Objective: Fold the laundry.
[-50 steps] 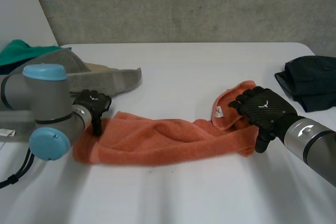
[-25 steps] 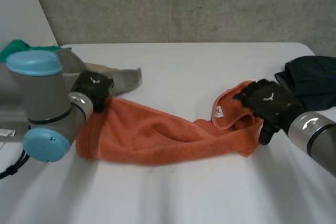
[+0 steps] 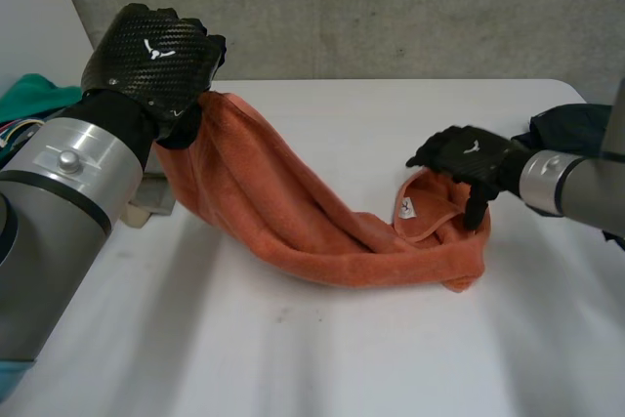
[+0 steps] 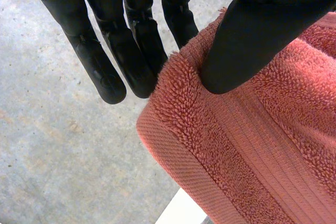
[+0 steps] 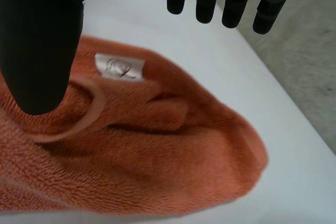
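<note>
An orange towel [image 3: 293, 212] slopes from a raised left end down to a bunched right end on the white table [image 3: 322, 349]. My left hand [image 3: 156, 51] is high above the table's left side, shut on the towel's left end. In the left wrist view its thumb [image 4: 252, 30] pinches the towel's hemmed edge [image 4: 231, 150] against the fingers [image 4: 131, 51]. My right hand [image 3: 467, 155] hovers over the towel's right end, open, with straight fingers. In the right wrist view that end of the towel [image 5: 157, 150], with a white label [image 5: 119, 67], lies under the thumb [image 5: 39, 35].
A dark garment [image 3: 581, 134] lies at the table's right edge behind my right forearm. A green cloth [image 3: 34, 97] and a grey cloth [image 3: 151, 197] sit at the left, mostly hidden by my left arm. A concrete wall [image 3: 391, 7] stands behind the table.
My left hand has shut on the towel's left end and lifted it high off the table. My right hand has stayed over the towel's right end and shifted slightly back.
</note>
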### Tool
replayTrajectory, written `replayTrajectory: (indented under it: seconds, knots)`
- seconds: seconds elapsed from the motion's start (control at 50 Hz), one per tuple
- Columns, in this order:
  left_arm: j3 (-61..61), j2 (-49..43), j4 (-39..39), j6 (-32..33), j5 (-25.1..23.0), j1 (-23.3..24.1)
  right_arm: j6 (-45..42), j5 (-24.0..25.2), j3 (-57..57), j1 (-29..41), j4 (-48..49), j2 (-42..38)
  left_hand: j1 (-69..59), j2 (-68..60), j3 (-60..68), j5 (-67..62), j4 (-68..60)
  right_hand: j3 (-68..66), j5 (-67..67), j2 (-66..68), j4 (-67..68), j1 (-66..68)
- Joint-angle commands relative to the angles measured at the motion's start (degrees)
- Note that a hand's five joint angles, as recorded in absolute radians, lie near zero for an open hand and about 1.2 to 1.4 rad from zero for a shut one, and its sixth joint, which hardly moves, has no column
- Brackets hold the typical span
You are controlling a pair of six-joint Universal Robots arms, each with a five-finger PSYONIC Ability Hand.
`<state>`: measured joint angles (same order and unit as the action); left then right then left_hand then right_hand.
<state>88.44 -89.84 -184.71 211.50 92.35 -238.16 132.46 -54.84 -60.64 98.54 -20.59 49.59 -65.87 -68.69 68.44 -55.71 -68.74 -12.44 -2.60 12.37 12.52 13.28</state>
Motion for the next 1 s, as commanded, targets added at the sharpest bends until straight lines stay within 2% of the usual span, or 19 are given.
replayTrajectory:
  seconds: [0.02,0.04,0.08,0.16,0.24,0.28,0.32,0.34,0.4,0.48,0.58,0.62,0.7,0.74,0.84,0.88,0.94,0.96,1.0]
  knots:
    - [0.7,0.2,-0.6,0.1,0.1,0.1,-10.1,-3.9,1.6,3.8,0.5,-7.1,-14.1,-11.3,11.6,-14.3,-11.3,-15.2,-15.0,15.2,15.1,14.3]
    - [0.7,0.2,-0.6,0.1,0.1,0.0,-10.6,-4.8,2.1,3.9,0.5,-7.2,-14.1,-11.3,11.6,-14.3,-11.3,-28.3,-28.1,28.4,28.2,27.4]
    - [0.7,-0.2,-0.7,0.1,0.1,0.0,-10.8,-7.1,3.4,4.0,0.4,-7.0,-14.1,-11.3,11.6,-14.3,-11.3,-67.1,-66.9,67.1,67.0,66.2]
    - [0.4,-0.5,-0.8,0.1,0.1,-0.1,-6.0,-10.0,3.9,4.9,3.8,-2.8,-14.1,-11.3,11.6,-14.3,-11.3,-67.6,-67.4,67.6,67.5,66.7]
    - [0.6,-0.3,-0.6,0.1,0.4,-1.4,4.0,-11.3,-1.7,4.0,9.8,6.8,-14.1,-11.3,11.6,-14.3,-11.3,-67.6,-67.4,67.6,67.5,66.7]
    - [1.4,0.1,-0.6,0.1,0.5,-2.9,7.4,-12.6,-5.9,1.9,11.0,15.1,-14.1,-11.3,11.6,-14.3,-11.3,-67.6,-67.4,67.6,67.5,66.7]
    - [2.4,0.4,-0.7,0.1,0.4,-4.2,7.2,-14.2,-8.5,-1.0,10.7,18.8,-14.1,-11.3,11.6,-14.3,-11.3,-67.6,-67.4,67.6,67.5,66.7]
    - [3.0,0.6,-0.6,0.1,0.4,-4.8,6.7,-16.2,-11.0,-5.2,10.1,22.4,-14.1,-11.3,11.6,-14.3,-11.3,-67.6,-67.4,67.6,67.5,66.7]
    - [4.9,2.6,-0.2,0.1,0.1,-7.0,5.1,-18.7,-14.7,-10.5,6.9,26.2,-14.1,-11.3,11.6,-14.3,-11.3,-67.6,-67.4,67.6,67.5,66.7]
    - [8.4,3.4,0.5,0.0,-0.3,-8.4,-3.7,-19.3,-19.8,-13.2,-5.0,31.7,-14.1,-11.3,11.6,-14.3,-11.3,-67.6,-67.4,67.6,67.5,66.7]
    - [12.5,1.2,0.5,-0.1,-0.6,-8.0,-10.7,-20.5,-26.1,-12.8,-9.3,32.1,-14.1,-11.3,11.6,-14.3,-11.3,-67.6,-67.4,67.6,67.5,66.7]
    - [12.9,-3.4,0.3,0.1,-0.5,-7.9,-11.1,-20.5,-27.2,-12.5,-8.7,31.2,-14.1,-11.3,11.6,-14.3,-11.3,-67.6,-67.4,67.6,67.5,66.7]
    - [9.3,-12.8,0.0,0.7,0.1,-7.9,-8.3,-20.9,-25.4,-11.9,-5.1,24.2,-14.1,-11.3,11.6,-14.3,-11.3,-67.6,-67.4,67.6,67.5,66.7]
    - [5.9,-16.4,-0.4,1.4,0.2,-8.0,-4.7,-21.1,-20.8,-10.5,-2.5,20.6,-14.1,-11.3,11.6,-14.3,-11.3,-67.6,-67.4,67.6,67.5,66.7]
    - [-13.1,-25.9,-4.8,5.7,0.2,-8.1,6.6,-23.7,-5.4,-5.0,3.3,14.4,-14.1,-11.3,11.6,-14.3,-11.3,-67.6,-67.4,67.6,67.5,66.7]
    - [-19.5,-27.1,-7.8,7.3,0.1,-7.9,12.5,-25.6,1.7,-3.4,9.5,13.1,-14.1,-11.3,11.6,-14.3,-11.3,-67.6,-67.4,67.6,67.5,66.7]
    - [-31.7,-28.4,-17.0,10.6,0.5,-7.9,18.6,-26.4,5.8,-2.5,19.5,13.3,-14.1,-11.3,11.6,-14.3,-11.3,-67.6,-67.4,67.6,67.5,66.7]
    - [-34.1,-28.6,-19.6,10.9,0.7,-8.0,22.6,-26.5,6.1,-2.3,27.7,13.9,-14.1,-11.3,11.6,-14.3,-11.3,-67.6,-67.4,67.6,67.5,66.7]
    - [-38.7,-28.8,-27.1,11.2,1.7,-8.2,26.4,-27.0,5.4,-2.5,36.4,15.1,-14.1,-11.3,11.6,-14.3,-11.3,-67.6,-67.4,67.6,67.5,66.7]
